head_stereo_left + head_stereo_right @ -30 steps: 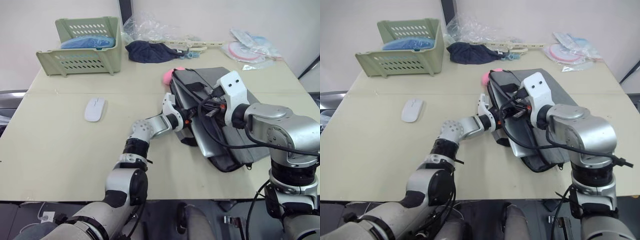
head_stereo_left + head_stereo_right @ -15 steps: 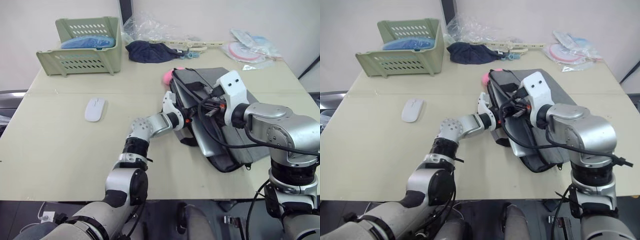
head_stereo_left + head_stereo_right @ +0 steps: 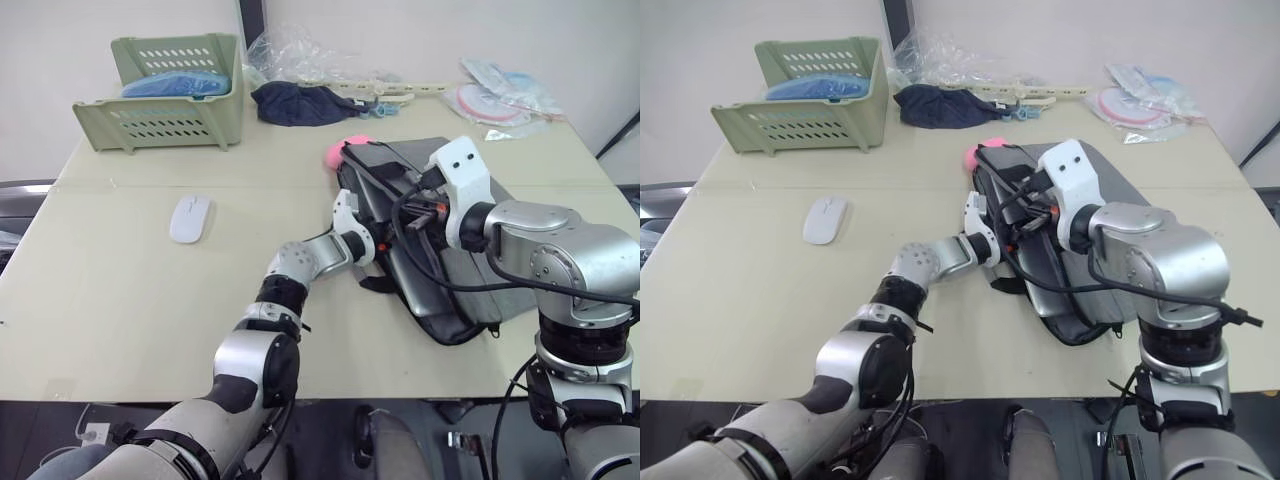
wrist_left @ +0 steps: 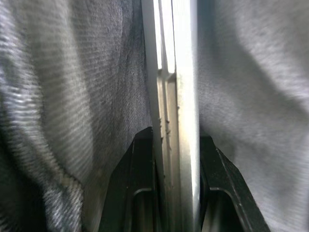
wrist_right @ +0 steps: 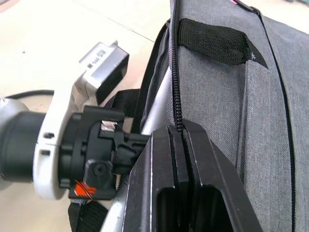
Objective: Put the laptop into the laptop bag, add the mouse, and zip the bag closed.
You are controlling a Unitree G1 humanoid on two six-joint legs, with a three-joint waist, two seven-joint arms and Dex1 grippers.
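Left gripper [image 4: 175,159] is clamped on the laptop [image 4: 179,87] edge, one black finger on each side of the thin silver slab, grey fabric to both sides. Seen from the head, it [image 3: 372,247] reaches into the open mouth of the bag [image 3: 470,275] from the robot's left. Right gripper [image 5: 179,140] is closed on the bag's upper zipper edge, fingers pressed together over the zipper teeth, just beside a black strap handle [image 5: 215,41]. Bag lies flat on the table [image 3: 120,300] at centre-right, the laptop partly inside, its silver edge showing at the opening. Mouse [image 3: 190,217] sits alone on the table to the left, well apart from the bag. A pink plush [image 3: 340,150] touches the bag's far corner. Farther back: dark navy cloth [image 3: 295,103], green basket [image 3: 170,90] at far left, plastic wrappers [image 3: 500,95] at far right.
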